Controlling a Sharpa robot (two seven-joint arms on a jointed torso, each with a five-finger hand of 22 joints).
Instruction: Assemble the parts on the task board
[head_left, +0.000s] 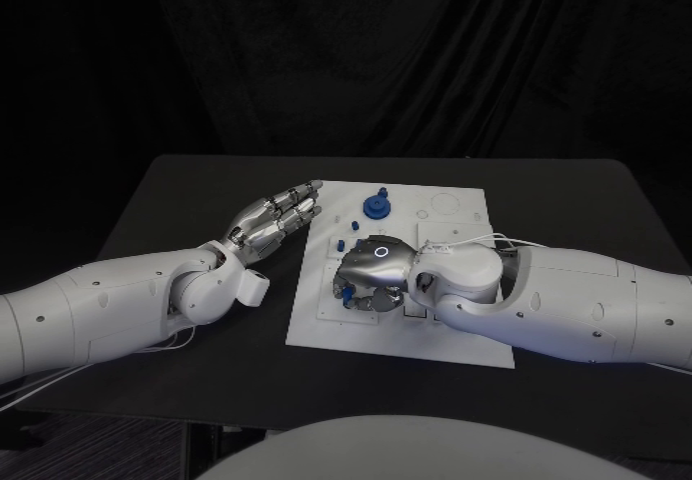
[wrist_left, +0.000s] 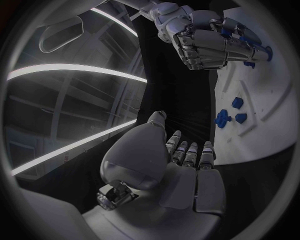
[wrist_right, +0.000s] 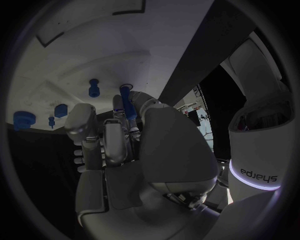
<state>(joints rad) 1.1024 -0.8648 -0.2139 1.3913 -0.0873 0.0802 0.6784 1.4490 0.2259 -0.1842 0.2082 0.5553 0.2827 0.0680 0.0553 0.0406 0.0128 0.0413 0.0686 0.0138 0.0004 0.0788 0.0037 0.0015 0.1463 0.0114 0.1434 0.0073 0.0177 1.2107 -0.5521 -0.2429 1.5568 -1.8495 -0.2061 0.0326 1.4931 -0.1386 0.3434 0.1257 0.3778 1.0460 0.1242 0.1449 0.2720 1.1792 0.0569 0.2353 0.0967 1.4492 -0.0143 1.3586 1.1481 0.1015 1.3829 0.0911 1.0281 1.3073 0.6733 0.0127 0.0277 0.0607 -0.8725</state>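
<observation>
Nearest you, your right hand (head_left: 372, 272) sits over the near-middle of the task board (head_left: 447, 335), fingers curled in around a slim blue peg (wrist_right: 127, 105) that you hold pinched between the thumb and the fingers; in the right wrist view the peg's tip stands just beside a round socket in the white plate, so you appear to be in the middle of seating it, though whether it has gone in cannot be told. More blue shows under that hand in the head view, too hidden to say what it is. Your left hand (head_left: 274, 220) lies off the board's left edge over the black counter (head_left: 173, 190), holding nothing, its fingers straight and close side by side, pointing toward the far left corner of the plate. Past your right hand, small blue pieces (head_left: 342, 240) lie or stand on the left part of the board, and farther back a larger blue knob (head_left: 378, 206) stands upright near the far edge. Round recesses to its right look unfilled, so judge the job partly done, with several parts yet to place. The parts are small, hard-looking and rounded, likely to slip if pinched loosely.
</observation>
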